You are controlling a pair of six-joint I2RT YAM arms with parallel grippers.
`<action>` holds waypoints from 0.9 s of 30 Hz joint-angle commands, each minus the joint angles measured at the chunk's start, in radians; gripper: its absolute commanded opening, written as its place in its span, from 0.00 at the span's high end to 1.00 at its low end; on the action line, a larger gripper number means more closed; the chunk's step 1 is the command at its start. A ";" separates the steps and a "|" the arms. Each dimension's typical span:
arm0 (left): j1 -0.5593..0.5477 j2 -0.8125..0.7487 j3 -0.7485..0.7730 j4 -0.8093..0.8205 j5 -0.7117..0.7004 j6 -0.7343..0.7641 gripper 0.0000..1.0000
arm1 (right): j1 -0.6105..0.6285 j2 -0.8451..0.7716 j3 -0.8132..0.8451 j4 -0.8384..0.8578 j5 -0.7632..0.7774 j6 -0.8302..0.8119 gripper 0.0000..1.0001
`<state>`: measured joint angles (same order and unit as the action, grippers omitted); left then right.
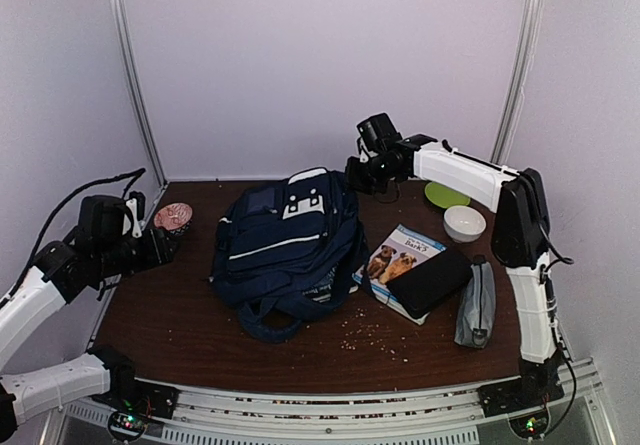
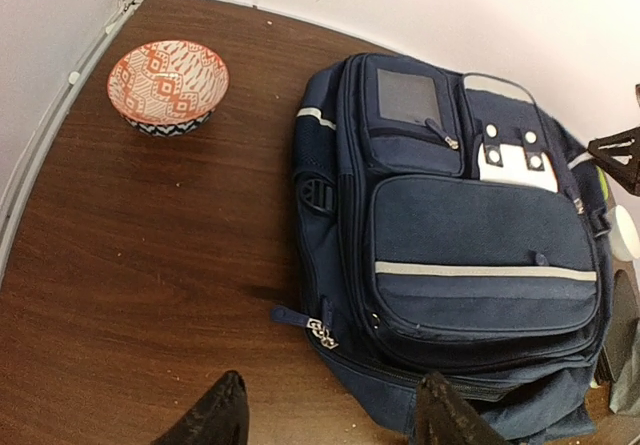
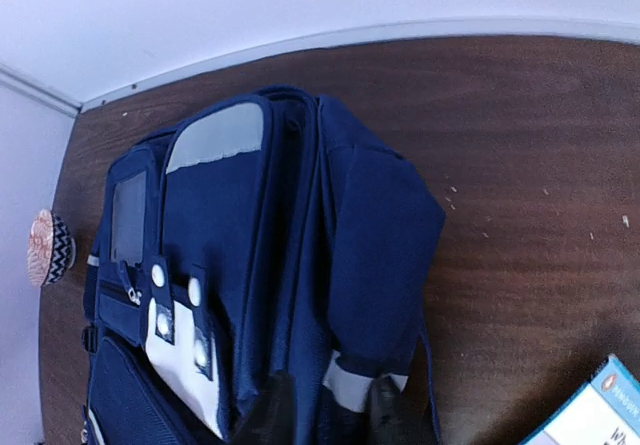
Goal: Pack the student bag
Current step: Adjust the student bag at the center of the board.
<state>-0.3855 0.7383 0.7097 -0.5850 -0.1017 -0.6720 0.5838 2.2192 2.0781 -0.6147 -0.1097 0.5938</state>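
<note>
The student bag (image 1: 285, 240) is lying front-up at mid-table (image 1: 180, 305) (patterned bowl (image 1: 173, 216) on its left) as the left gripper (image 2: 332, 377) is hovering with fingers wide apart and the right gripper (image 3: 332, 385) is hanging at its top edge, though whether it is clamped cannot be told.

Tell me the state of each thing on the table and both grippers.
student bag: lying flat, front up, front pockets zipped
patterned bowl: upright, empty
white bowl: upright
book: closed, cover up, partly under black case
grey pouch: lying down, zip unclear
left gripper: open, holding nothing
right gripper: at bag's top edge, grip unclear

Left claw (image 2: 330, 407) wide, right claw (image 3: 327, 397) narrower.
</note>
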 commanded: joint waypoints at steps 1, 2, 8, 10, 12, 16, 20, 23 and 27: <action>-0.003 0.008 0.001 0.074 0.026 0.038 0.03 | -0.007 -0.059 0.015 -0.022 0.052 -0.063 0.44; -0.003 0.013 -0.005 0.082 0.032 0.045 0.03 | -0.002 -0.103 -0.020 -0.006 0.052 -0.060 0.36; -0.009 0.046 -0.023 0.132 0.072 0.053 0.03 | 0.068 -0.358 -0.281 0.084 0.073 -0.039 0.26; -0.009 0.061 -0.028 0.144 0.076 0.046 0.03 | 0.118 -0.451 -0.411 0.146 0.073 -0.023 0.27; -0.011 0.081 -0.032 0.149 0.071 0.031 0.03 | 0.185 -0.512 -0.512 0.209 0.077 -0.013 0.29; -0.010 0.110 -0.054 0.168 0.050 -0.019 0.03 | 0.342 -0.499 -0.533 0.193 0.135 -0.072 0.32; -0.009 0.149 -0.084 0.195 0.067 -0.071 0.03 | 0.455 -0.425 -0.501 0.202 0.157 -0.160 0.34; -0.009 0.146 -0.100 0.183 0.059 -0.106 0.03 | 0.542 -0.351 -0.403 0.183 0.180 -0.317 0.34; -0.009 0.072 -0.118 0.137 0.024 -0.126 0.03 | 0.622 -0.216 -0.192 0.076 0.241 -0.476 0.32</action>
<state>-0.3901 0.8764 0.6037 -0.4511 -0.0463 -0.7532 1.1419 1.9339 1.7054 -0.4690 0.0441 0.3141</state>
